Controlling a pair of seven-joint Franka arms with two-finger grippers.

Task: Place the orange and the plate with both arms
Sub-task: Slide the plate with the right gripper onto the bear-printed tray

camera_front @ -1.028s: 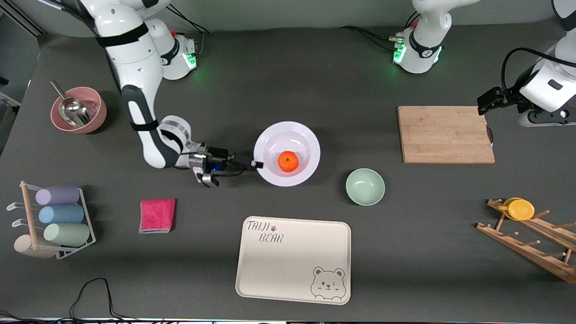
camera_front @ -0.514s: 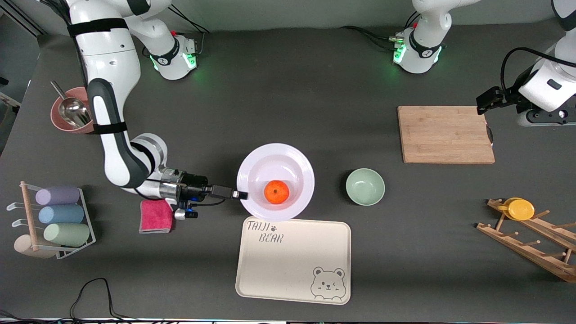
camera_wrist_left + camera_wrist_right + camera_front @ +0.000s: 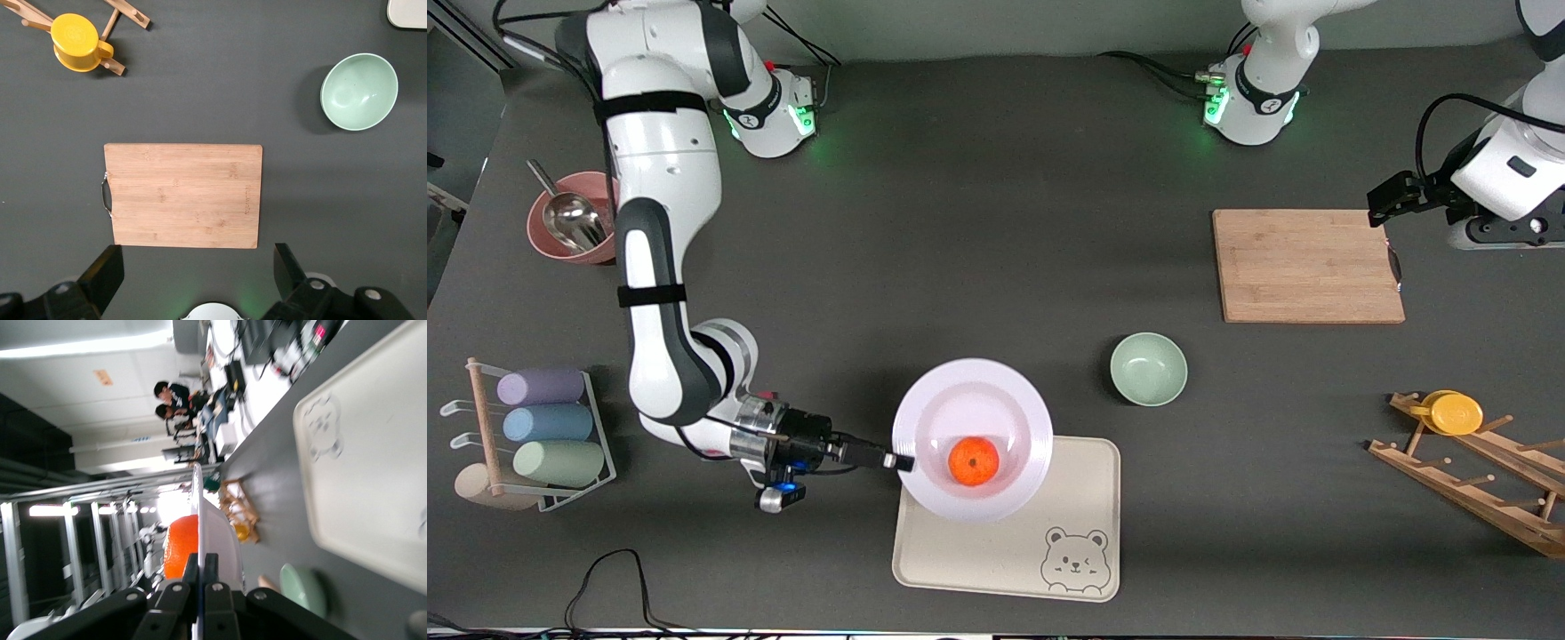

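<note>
Right gripper clamped on plate rim, has carried plate with orange from frame centre down over bear tray, lower centre; set-down likely next. Left gripper open, waiting above cutting board, upper right.

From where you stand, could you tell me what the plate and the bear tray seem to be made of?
The plate looks like glossy ceramic or melamine: smooth pale lavender-white surface with a soft sheen. The bear tray looks matte cream plastic or fibre composite, with printed artwork and rounded moulded corners.
</note>
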